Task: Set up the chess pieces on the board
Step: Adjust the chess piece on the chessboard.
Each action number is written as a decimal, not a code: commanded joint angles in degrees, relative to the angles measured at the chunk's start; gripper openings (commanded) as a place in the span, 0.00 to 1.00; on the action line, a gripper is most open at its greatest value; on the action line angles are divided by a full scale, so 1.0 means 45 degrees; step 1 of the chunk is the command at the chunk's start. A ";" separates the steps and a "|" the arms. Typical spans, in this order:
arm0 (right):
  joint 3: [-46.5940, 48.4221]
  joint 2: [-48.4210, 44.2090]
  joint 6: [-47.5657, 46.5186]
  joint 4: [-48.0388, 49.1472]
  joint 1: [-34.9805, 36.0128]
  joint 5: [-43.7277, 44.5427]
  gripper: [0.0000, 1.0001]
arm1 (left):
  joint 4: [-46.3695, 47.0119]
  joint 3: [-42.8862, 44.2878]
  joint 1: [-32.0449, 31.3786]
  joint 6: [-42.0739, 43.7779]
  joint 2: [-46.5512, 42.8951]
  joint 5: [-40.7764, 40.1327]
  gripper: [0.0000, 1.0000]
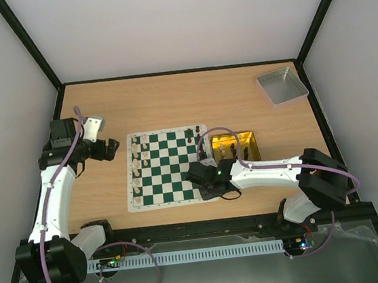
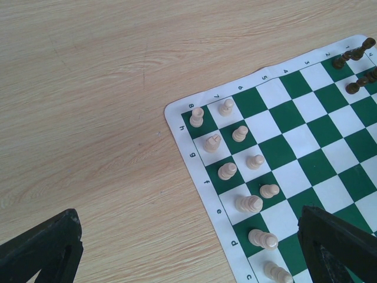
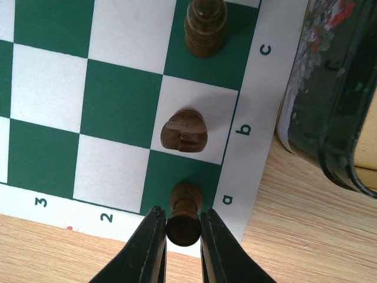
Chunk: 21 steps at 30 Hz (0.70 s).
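Right gripper [image 3: 183, 227] is at the near right corner of the board [image 3: 53, 76]. Its jaws are narrow, with a pad on each side of the head of a dark piece [image 3: 184, 203]. The piece is upright, long axis vertical, base on the green corner square by the letter a. It sits straight under the hand between the fingers, not off to one side. Judgement: this is the placing step, so the next move should be to open, then lift straight up; any sideways drag could tip it.

One square farther is a dark knight [image 3: 184, 131], apart from the fingers. Farther again is another dark piece [image 3: 205, 26] on the c square. The gold tray [image 3: 330, 88] lies just right of the board edge, so the right arm is the nearer one to it.

Left gripper [image 1: 113, 149] is wide open and holds nothing, off the board's far left corner. The cream pieces [image 2: 247, 203] stand in two files along the left edge. The grey tray [image 1: 282, 86] is at far right, well apart.
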 commanded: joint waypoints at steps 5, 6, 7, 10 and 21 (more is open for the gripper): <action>0.0194 0.0108 -0.0075 -0.0102 -0.0060 0.0087 0.15 | 0.0018 -0.0155 -0.0097 -0.0132 -0.0111 0.0067 0.99; 0.0220 0.0112 -0.0103 -0.0107 -0.0045 0.0086 0.15 | 0.0023 -0.0155 -0.0103 -0.0132 -0.0106 0.0057 0.99; 0.0246 0.0122 -0.0109 -0.0103 -0.0055 0.0103 0.15 | 0.0019 -0.0155 -0.0112 -0.0132 -0.0120 0.0058 0.99; 0.0290 0.0115 -0.0109 -0.0154 -0.0051 0.0146 0.15 | 0.0028 -0.0169 -0.0112 -0.0151 -0.0130 0.0045 0.99; 0.0296 0.0205 -0.0067 -0.0060 -0.0033 0.0074 0.14 | 0.0038 -0.0174 -0.0115 -0.0151 -0.0219 0.0056 0.99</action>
